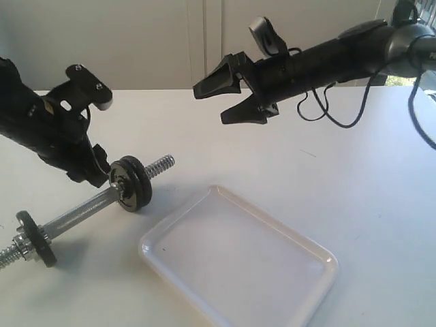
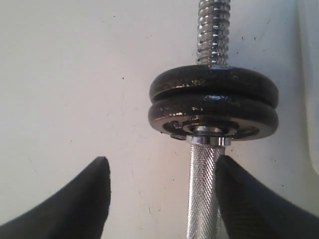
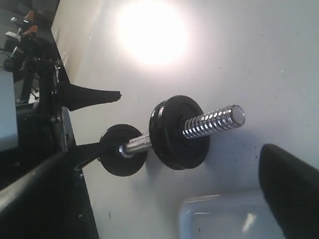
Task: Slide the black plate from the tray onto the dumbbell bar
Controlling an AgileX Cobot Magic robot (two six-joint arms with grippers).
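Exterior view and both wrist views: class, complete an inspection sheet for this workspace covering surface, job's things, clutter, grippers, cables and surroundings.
Surface: white table, a few dark specks.
Job's things: white tray holds nothing; dumbbell bar lies on the table; black plate, probably the outer disc, sits on the bar against a second disc; third disc at the other end.
Clutter: nothing seen.
Grippers: left gripper open, held above the bar, holding nothing; right gripper open, raised, holding nothing.
Cables: black cables loop below the right arm.
Surroundings: pale wall panels behind the table.
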